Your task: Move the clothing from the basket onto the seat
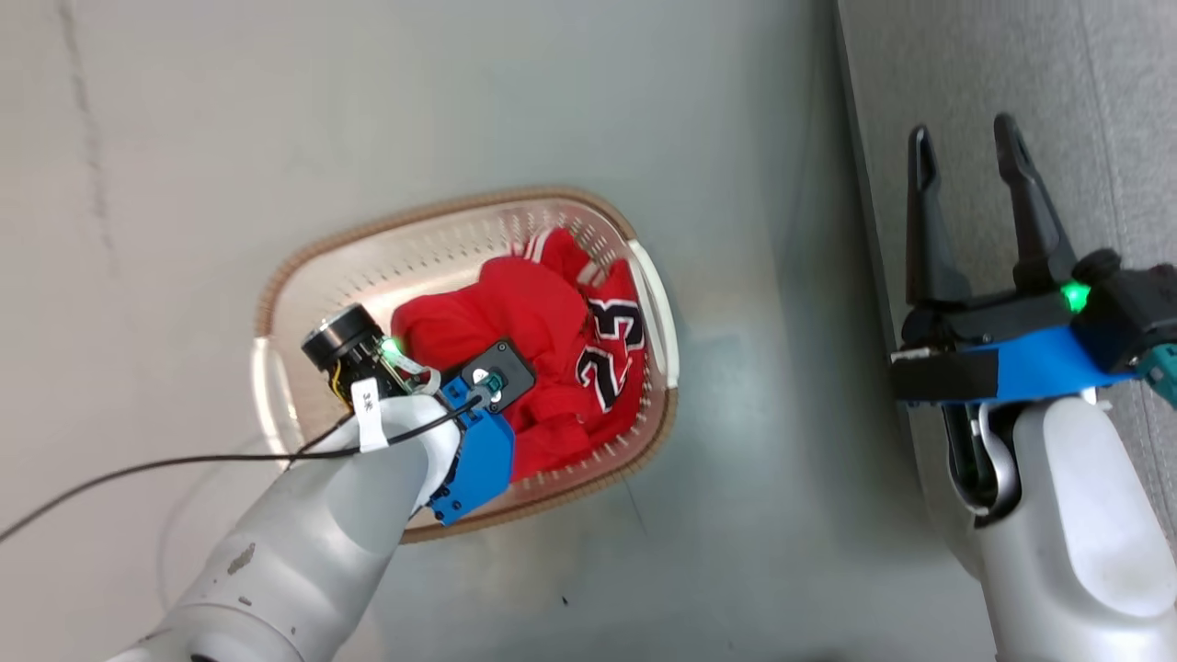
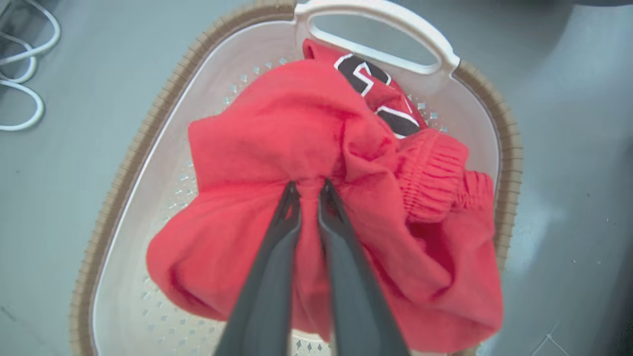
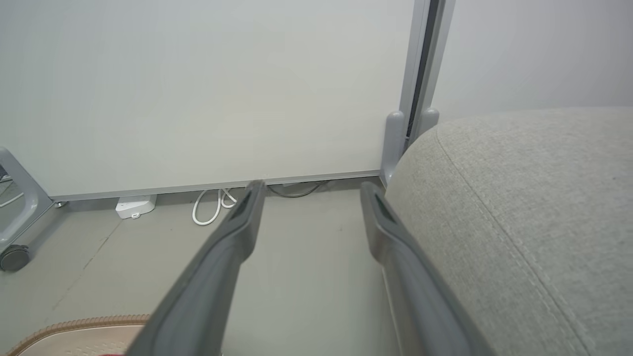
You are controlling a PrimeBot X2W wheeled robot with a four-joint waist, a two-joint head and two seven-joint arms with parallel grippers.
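Note:
The cream basket [image 1: 276, 303] with its brown rim stands on the floor and holds the clothing. A plain red cloth [image 2: 277, 128] lies on top, bunched up where my left gripper [image 2: 309, 190] is shut on a fold of it. Under it the red jersey [image 1: 611, 345] shows its black "23" [image 2: 368, 79]. My left arm reaches down into the basket from the lower left of the head view, hiding its own fingers there. My right gripper [image 1: 965, 147] hangs open and empty over the edge of the light grey seat [image 3: 534, 198], well to the right of the basket.
A white wall panel and a grey post [image 3: 395, 143] stand behind the floor. White cable loops [image 3: 210, 205] and a small white box [image 3: 134, 205] lie at the wall's foot. A castor wheel [image 3: 14, 257] sits at far left. A black cable [image 1: 138, 469] trails from my left wrist.

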